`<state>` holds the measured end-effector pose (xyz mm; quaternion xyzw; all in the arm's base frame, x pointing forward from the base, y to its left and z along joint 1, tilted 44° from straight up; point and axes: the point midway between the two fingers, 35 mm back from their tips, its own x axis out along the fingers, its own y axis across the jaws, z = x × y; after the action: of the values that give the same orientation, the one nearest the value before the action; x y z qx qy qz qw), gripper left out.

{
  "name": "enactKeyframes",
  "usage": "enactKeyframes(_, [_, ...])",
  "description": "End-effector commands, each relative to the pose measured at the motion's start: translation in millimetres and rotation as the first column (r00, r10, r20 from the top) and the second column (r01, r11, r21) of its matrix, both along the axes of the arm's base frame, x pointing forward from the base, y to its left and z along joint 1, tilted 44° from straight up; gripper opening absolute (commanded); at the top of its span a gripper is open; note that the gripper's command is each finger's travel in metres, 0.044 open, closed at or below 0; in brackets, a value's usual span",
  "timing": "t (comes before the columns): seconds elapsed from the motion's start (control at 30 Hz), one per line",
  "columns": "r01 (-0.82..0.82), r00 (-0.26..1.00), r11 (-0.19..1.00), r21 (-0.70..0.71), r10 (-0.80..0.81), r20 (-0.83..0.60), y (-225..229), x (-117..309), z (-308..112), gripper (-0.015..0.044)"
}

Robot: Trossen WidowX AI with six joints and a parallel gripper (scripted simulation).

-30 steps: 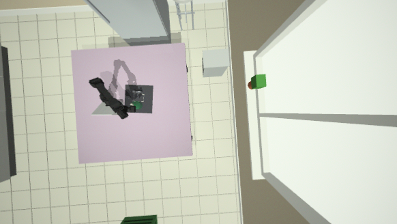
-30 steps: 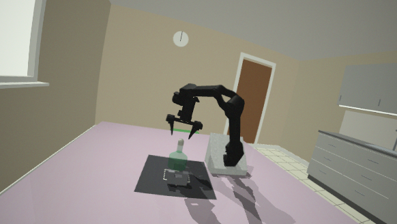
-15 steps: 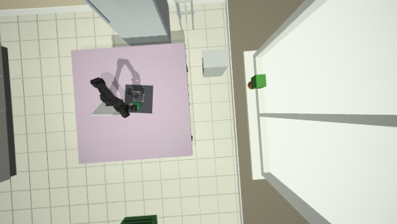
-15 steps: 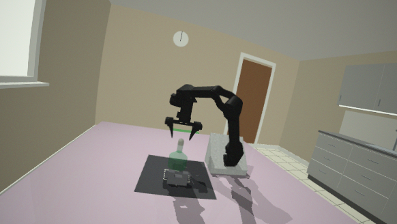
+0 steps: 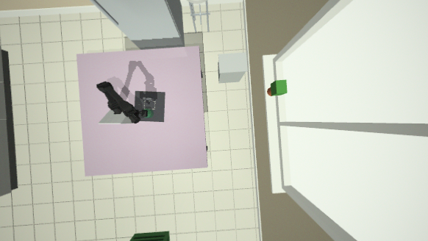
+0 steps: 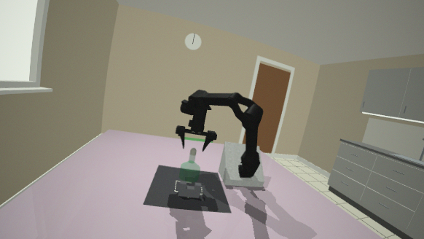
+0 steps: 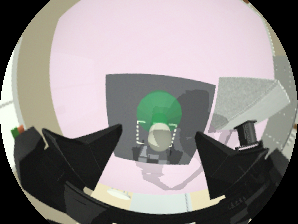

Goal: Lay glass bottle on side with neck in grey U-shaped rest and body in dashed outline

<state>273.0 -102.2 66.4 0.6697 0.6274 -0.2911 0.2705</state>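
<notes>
Below the gripper [image 6: 193, 149] [image 7: 160, 132], whose fingers are spread wide with nothing held, the bottle [image 5: 148, 113] [image 6: 190, 171] [image 7: 159, 107] is seen upright on the dark mat [image 5: 159, 115] [image 6: 156, 194] [image 7: 120, 90]. Its neck is left untouched; beside its base, the dashed outline [image 5: 155, 104] [image 6: 175, 186] [image 7: 138, 134] is marked.

Noted: beige walls, with round white clock [image 6: 193, 41] mounted. Brown door [image 6: 272, 107] set in white frame. Grey drawer cabinets [image 6: 375, 178] below grey wall cupboards [image 6: 395, 92]. Pale tiled floor [image 5: 232, 147] [image 6: 309, 175]. Bright two-pane window [image 5: 353, 73] [image 6: 16, 40], green block [image 5: 280, 87] at sill. Pink tabletop [image 5: 165, 147] [image 6: 109, 164] [image 7: 150, 45], shadows cast across.
</notes>
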Motion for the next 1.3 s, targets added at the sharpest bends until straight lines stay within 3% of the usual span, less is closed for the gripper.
enactKeyframes(0.0, [0.001,1.0,1.0,0.007,-0.001,-0.005,5.8,-0.5,3.6,0.044])
enactKeyframes(0.13, [0.001,1.0,1.0,0.007,-0.001,-0.005,8.8,-0.5,6.2,0.044])
enactKeyframes(0.53, [0.001,1.0,1.0,0.007,-0.001,-0.005,8.8,-0.5,6.2,0.0125])
enactKeyframes(1.27, [-0.002,1.0,1.0,0.003,0.002,-0.002,8.5,-0.5,6.9,0.0117])
